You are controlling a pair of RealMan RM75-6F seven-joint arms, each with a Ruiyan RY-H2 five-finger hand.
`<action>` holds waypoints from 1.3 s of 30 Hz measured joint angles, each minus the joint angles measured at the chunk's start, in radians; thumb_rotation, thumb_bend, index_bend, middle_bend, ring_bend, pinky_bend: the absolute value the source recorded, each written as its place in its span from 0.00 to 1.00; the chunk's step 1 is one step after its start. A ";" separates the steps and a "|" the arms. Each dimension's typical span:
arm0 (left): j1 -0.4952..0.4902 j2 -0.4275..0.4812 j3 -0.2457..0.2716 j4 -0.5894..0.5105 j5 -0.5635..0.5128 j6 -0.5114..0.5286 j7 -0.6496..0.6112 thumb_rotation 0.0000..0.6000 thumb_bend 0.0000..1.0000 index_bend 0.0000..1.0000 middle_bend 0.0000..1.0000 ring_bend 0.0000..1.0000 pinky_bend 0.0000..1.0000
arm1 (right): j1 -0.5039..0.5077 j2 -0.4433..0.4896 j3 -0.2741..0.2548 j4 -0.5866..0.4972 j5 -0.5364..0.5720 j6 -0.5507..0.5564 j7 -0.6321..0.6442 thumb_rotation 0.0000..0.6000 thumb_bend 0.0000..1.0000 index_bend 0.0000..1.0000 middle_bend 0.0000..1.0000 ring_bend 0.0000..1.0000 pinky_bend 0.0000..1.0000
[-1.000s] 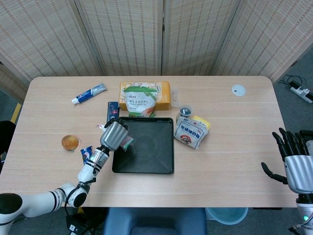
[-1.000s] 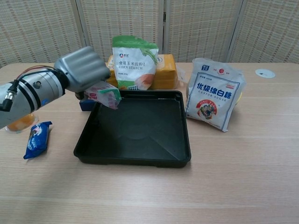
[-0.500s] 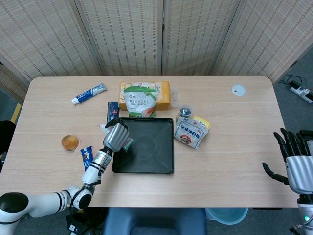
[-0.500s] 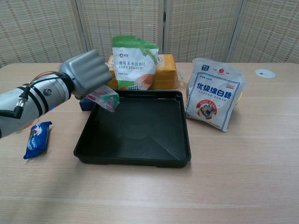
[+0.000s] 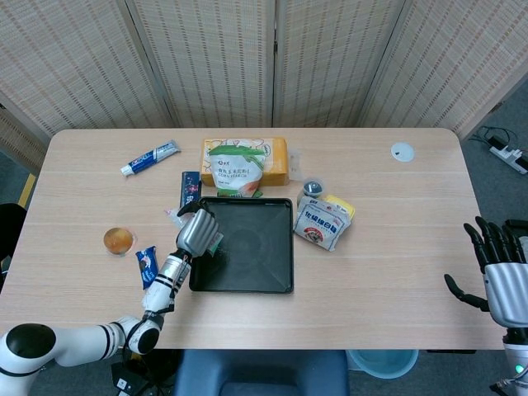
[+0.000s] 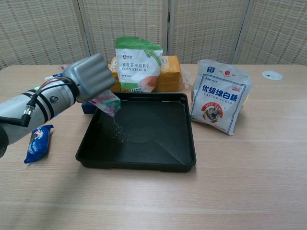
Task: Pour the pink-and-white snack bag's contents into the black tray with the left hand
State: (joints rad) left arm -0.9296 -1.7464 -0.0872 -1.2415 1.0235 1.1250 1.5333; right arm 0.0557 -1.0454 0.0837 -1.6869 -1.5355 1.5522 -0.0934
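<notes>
The left hand (image 6: 88,76), a boxy grey metal shape, grips the crinkled pink-and-white snack bag (image 6: 106,102) with its open end tipped down over the left part of the square, glossy black tray (image 6: 158,160), and fine pale grains fall from it and speckle the tray's smooth floor. The tray sits on the pale wood-grain worktop (image 6: 249,182) in front of a soft green-and-white corn starch pouch (image 6: 137,63) and beside a plump white sugar bag (image 6: 219,96). The right hand (image 5: 499,276) hangs off the worktop's right edge, its dark fingers spread and holding nothing.
</notes>
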 measured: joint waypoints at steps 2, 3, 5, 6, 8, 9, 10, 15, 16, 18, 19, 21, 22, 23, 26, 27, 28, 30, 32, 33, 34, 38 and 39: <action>0.000 -0.001 -0.002 -0.002 -0.001 -0.003 -0.006 1.00 0.40 0.57 0.64 0.59 0.70 | -0.001 0.000 0.000 0.000 0.001 0.000 0.001 0.69 0.34 0.00 0.05 0.02 0.00; 0.000 -0.001 -0.004 -0.003 -0.003 -0.005 -0.017 1.00 0.40 0.57 0.64 0.59 0.70 | -0.001 0.000 0.000 0.001 0.001 0.001 0.001 0.69 0.34 0.00 0.05 0.02 0.00; -0.001 0.002 -0.009 -0.007 -0.003 -0.014 -0.055 1.00 0.40 0.57 0.64 0.59 0.70 | -0.002 0.001 0.000 0.001 0.003 0.001 0.001 0.69 0.34 0.00 0.05 0.02 0.00; -0.001 0.004 -0.012 -0.009 -0.002 -0.019 -0.076 1.00 0.40 0.58 0.64 0.59 0.70 | -0.002 0.001 0.000 0.001 0.004 0.002 0.001 0.69 0.34 0.00 0.05 0.02 0.00; -0.002 0.011 -0.018 -0.011 0.007 -0.028 -0.134 1.00 0.40 0.58 0.64 0.58 0.70 | -0.003 0.002 0.001 0.001 0.005 0.002 0.001 0.69 0.34 0.00 0.05 0.02 0.00; -0.001 0.014 -0.021 -0.012 0.013 -0.033 -0.164 1.00 0.40 0.58 0.64 0.58 0.70 | -0.004 0.002 0.001 0.001 0.006 0.003 0.001 0.69 0.34 0.00 0.05 0.02 0.00; -0.001 0.018 -0.025 -0.013 0.017 -0.037 -0.197 1.00 0.40 0.58 0.64 0.58 0.70 | -0.004 0.002 0.002 0.001 0.007 0.004 0.002 0.69 0.34 0.00 0.05 0.02 0.00; 0.005 0.041 -0.048 -0.017 0.049 -0.068 -0.419 1.00 0.40 0.57 0.64 0.57 0.70 | -0.005 -0.001 0.003 0.003 0.008 0.006 0.005 0.69 0.34 0.00 0.05 0.02 0.00; 0.007 0.045 -0.053 -0.018 0.055 -0.073 -0.461 1.00 0.40 0.57 0.64 0.57 0.70 | -0.005 -0.002 0.003 0.004 0.008 0.005 0.005 0.69 0.34 0.00 0.05 0.02 0.00; 0.012 0.054 -0.063 -0.019 0.070 -0.083 -0.559 1.00 0.40 0.57 0.64 0.57 0.70 | -0.004 -0.004 0.002 0.006 0.007 0.003 0.005 0.69 0.34 0.00 0.05 0.02 0.00; 0.015 0.058 -0.067 -0.020 0.075 -0.087 -0.600 1.00 0.40 0.57 0.64 0.57 0.70 | -0.004 -0.004 0.002 0.006 0.008 0.003 0.005 0.69 0.34 0.00 0.05 0.02 0.00; 0.024 0.072 -0.080 -0.025 0.087 -0.098 -0.706 1.00 0.40 0.57 0.64 0.57 0.70 | -0.004 -0.003 0.002 0.005 0.009 0.002 0.004 0.69 0.34 0.00 0.05 0.02 0.00; 0.026 0.076 -0.084 -0.028 0.089 -0.101 -0.732 1.00 0.40 0.57 0.64 0.57 0.70 | -0.004 -0.003 0.002 0.005 0.009 0.002 0.005 0.69 0.34 0.00 0.05 0.02 0.00; 0.032 0.085 -0.094 -0.037 0.088 -0.109 -0.784 1.00 0.40 0.57 0.64 0.57 0.70 | -0.005 -0.003 0.002 0.005 0.009 0.003 0.005 0.69 0.34 0.00 0.05 0.02 0.00; 0.047 0.114 -0.121 -0.072 0.072 -0.139 -0.923 1.00 0.40 0.57 0.64 0.57 0.71 | -0.006 -0.003 0.002 0.005 0.010 0.004 0.005 0.69 0.34 0.00 0.05 0.02 0.00; 0.053 0.124 -0.130 -0.084 0.067 -0.150 -0.966 1.00 0.41 0.57 0.64 0.57 0.71 | -0.007 -0.004 0.001 0.006 0.010 0.004 0.004 0.69 0.34 0.00 0.05 0.02 0.00; 0.058 0.135 -0.138 -0.096 0.061 -0.161 -1.010 1.00 0.41 0.57 0.64 0.57 0.71 | -0.007 -0.004 0.001 0.006 0.010 0.004 0.005 0.69 0.34 0.00 0.05 0.02 0.00; 0.071 0.161 -0.157 -0.121 0.052 -0.187 -1.115 1.00 0.41 0.57 0.64 0.57 0.71 | -0.007 -0.005 0.001 0.007 0.009 0.005 0.005 0.69 0.34 0.00 0.05 0.02 0.00; 0.086 0.187 -0.172 -0.142 0.047 -0.214 -1.222 1.00 0.41 0.57 0.64 0.57 0.71 | -0.007 -0.006 0.001 0.007 0.008 0.005 0.006 0.69 0.34 0.00 0.05 0.02 0.00; 0.093 0.199 -0.177 -0.149 0.047 -0.226 -1.266 1.00 0.41 0.57 0.64 0.57 0.71 | -0.007 -0.006 0.001 0.007 0.008 0.005 0.006 0.69 0.34 0.00 0.05 0.02 0.00; 0.100 0.210 -0.182 -0.154 0.047 -0.238 -1.310 1.00 0.41 0.57 0.64 0.57 0.71 | -0.007 -0.006 0.001 0.007 0.007 0.005 0.006 0.69 0.34 0.00 0.05 0.02 0.00; 0.131 0.262 -0.193 -0.164 0.065 -0.290 -1.491 1.00 0.41 0.57 0.64 0.57 0.71 | -0.007 -0.006 -0.001 0.005 0.004 0.005 0.003 0.69 0.34 0.00 0.05 0.02 0.00; 0.136 0.270 -0.194 -0.164 0.070 -0.300 -1.526 1.00 0.41 0.57 0.64 0.57 0.71 | -0.008 -0.005 -0.001 0.003 0.003 0.007 0.003 0.69 0.34 0.00 0.05 0.02 0.00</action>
State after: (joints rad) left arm -0.7932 -1.4761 -0.2815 -1.4052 1.0938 0.8254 0.0072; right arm 0.0480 -1.0507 0.0830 -1.6835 -1.5324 1.5589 -0.0906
